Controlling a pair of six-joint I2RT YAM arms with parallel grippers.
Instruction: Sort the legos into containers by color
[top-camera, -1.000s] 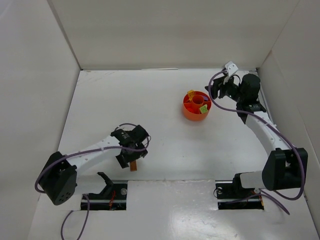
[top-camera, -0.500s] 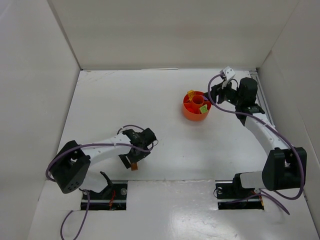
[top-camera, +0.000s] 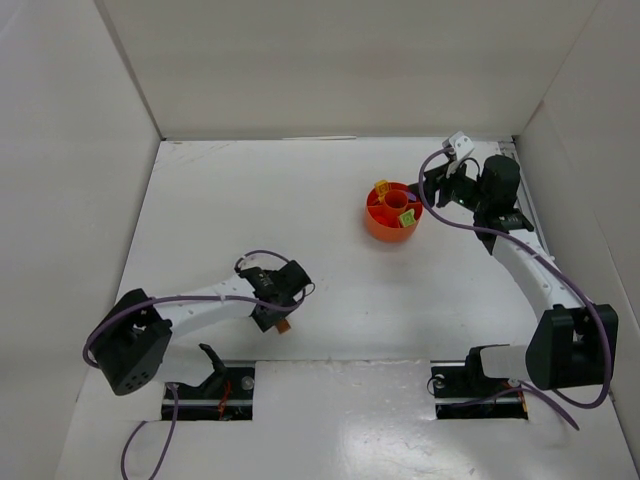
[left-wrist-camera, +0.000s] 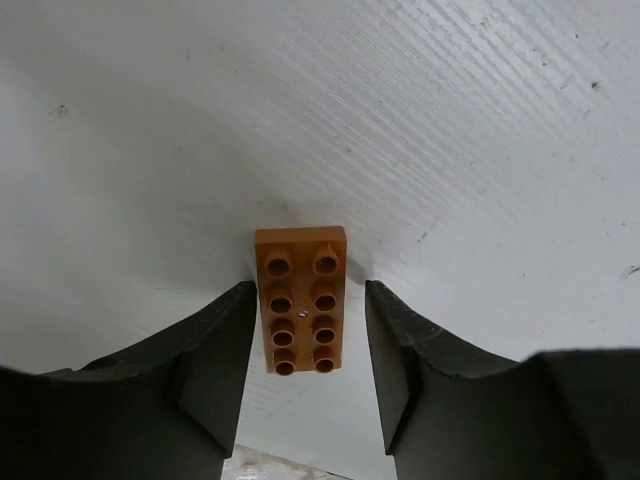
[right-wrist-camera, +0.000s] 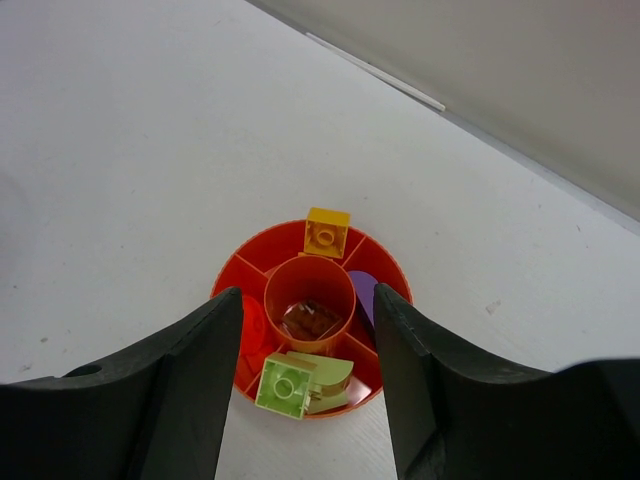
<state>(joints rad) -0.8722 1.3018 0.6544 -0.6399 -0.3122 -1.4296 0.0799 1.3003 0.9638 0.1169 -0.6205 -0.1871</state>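
In the overhead view, your left gripper (top-camera: 278, 314) sits in the lower left of the frame, down at the table (top-camera: 330, 290), with a brown-orange brick (top-camera: 284, 325) at its tip. The orange-red dish (top-camera: 385, 232) stands right of centre in the upper half. Your right gripper (top-camera: 432, 186) hangs just to its right, apart from it.

In the left wrist view, the brown-orange brick lies flat on the table, studs up, in the middle of the frame between the two fingers (left-wrist-camera: 215, 350). The finger on the left of the frame is right at the brick's edge; you cannot tell whether it touches. A slim strip of table shows between the brick and the other finger. The jaws stand partly open around the brick, not clamped on it.

In the right wrist view, the fingers (right-wrist-camera: 180, 380) are spread wide with nothing held. The dish shows in the gap between them, low in the frame's centre. A yellow brick (right-wrist-camera: 327, 232) sits at its upper rim and a pale yellow-green brick (right-wrist-camera: 285, 385) at its lower rim. A purple piece (right-wrist-camera: 362, 295) lies in the right-hand compartment and a brown piece (right-wrist-camera: 310, 320) in the centre hub.
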